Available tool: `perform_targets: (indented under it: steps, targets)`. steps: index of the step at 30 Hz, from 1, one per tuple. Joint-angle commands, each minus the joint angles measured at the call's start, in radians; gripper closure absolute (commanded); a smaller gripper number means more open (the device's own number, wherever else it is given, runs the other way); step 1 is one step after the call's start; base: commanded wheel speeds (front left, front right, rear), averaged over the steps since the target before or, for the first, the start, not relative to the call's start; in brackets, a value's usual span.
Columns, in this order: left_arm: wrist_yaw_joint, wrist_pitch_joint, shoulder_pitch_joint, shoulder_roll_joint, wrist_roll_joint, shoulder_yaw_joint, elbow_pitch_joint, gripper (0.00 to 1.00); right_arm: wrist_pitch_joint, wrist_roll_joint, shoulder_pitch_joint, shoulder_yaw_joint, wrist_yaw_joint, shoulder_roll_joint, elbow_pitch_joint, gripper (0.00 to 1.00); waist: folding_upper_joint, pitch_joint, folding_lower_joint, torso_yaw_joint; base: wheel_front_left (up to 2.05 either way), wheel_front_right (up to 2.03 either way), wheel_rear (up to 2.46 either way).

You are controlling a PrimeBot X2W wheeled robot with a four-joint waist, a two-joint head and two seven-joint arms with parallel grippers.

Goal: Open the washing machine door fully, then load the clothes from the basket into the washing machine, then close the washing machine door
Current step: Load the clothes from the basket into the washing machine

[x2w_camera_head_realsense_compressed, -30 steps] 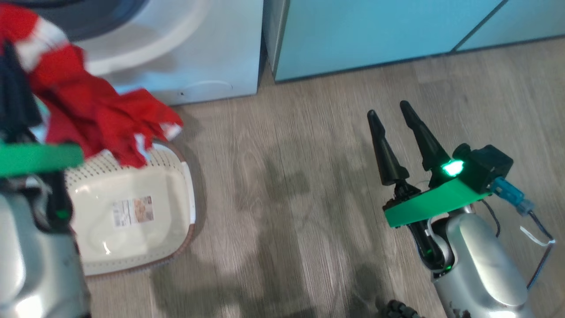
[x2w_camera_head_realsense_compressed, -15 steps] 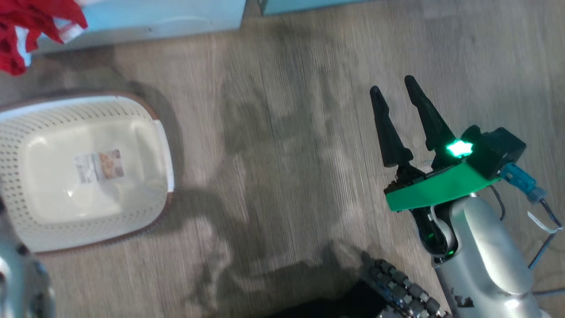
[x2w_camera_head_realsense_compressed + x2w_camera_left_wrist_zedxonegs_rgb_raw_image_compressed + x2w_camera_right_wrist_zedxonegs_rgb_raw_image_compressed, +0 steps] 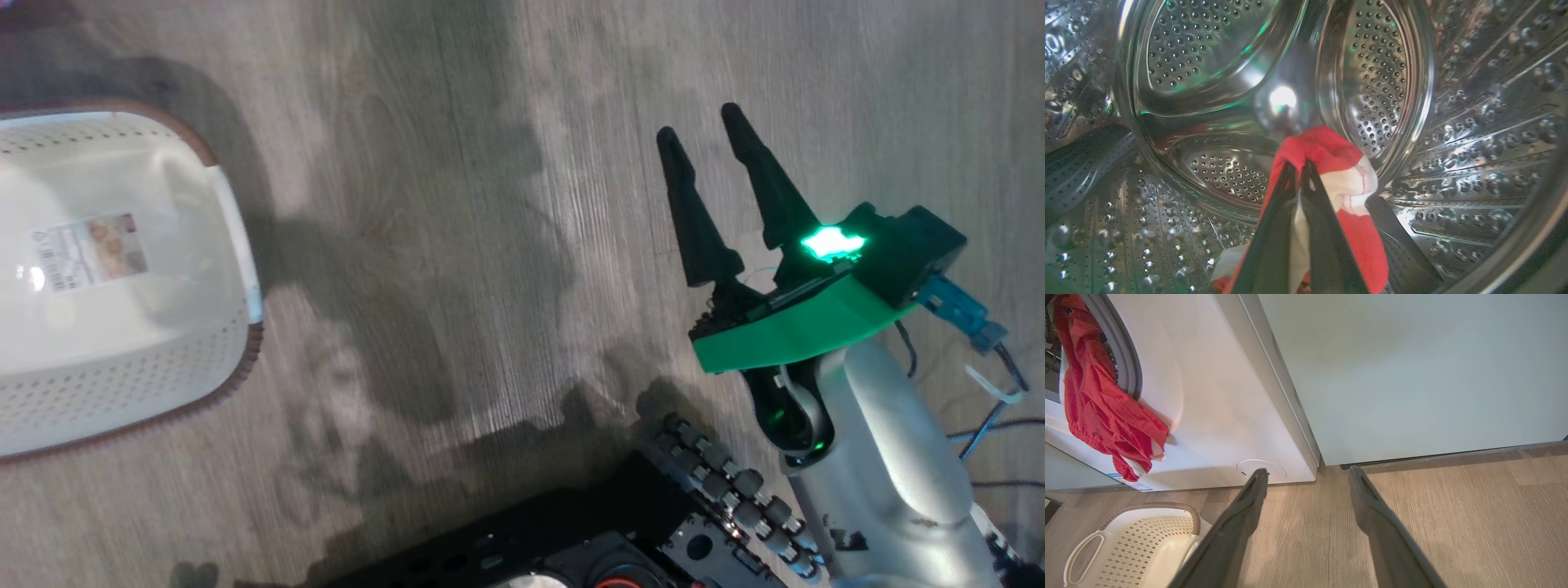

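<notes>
Loading stage. The left gripper is inside the washing machine, deep in its steel drum, fingers pinched together on a fold of the clothes, red with a white band. A second ago we saw that fabric hanging from the same arm above the basket, in front of the machine. The head view has since swung down and away from the machine, a move of the camera and not of the basket, whose bottom now lies bare but for its label. We judge the basket emptied and the load only half delivered: in the right wrist view much of the red fabric trails out over the grey gasket and down the machine's white front. The basket stands on the floor just in front of the machine, below that trailing cloth. The right gripper hangs over the floor before the machine's cabinet-side corner, fingers spread wide and holding nothing, one tip in line with the round flap. The pale green cabinet stands just beside the machine. In the way: the cloth across the gasket, which we expect a closing door to trap unless it is pushed inside first
</notes>
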Motion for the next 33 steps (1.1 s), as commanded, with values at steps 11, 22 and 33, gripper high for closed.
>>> perform_targets:
  steps: [11,22,33]
  targets:
    - [-0.001,0.01,-0.3,0.13,0.071,-0.187,0.145,1.0,-0.006,0.05,-0.022,0.089,0.0,0.006,-0.03,0.0,0.0,0.081,-0.0003,-0.061,0.0,0.0,0.0]
    - [0.032,-0.062,-0.43,0.111,0.086,-0.139,0.075,1.0,-0.006,0.075,-0.045,0.106,0.0,0.006,-0.029,0.0,0.0,0.1,-0.0003,-0.076,0.0,0.0,0.0]
    - [0.025,-0.063,-0.39,0.107,0.14,-0.167,0.16,1.0,-0.006,0.084,-0.054,0.123,0.0,0.006,-0.033,0.0,0.0,0.12,-0.0003,-0.081,0.0,0.0,0.0]
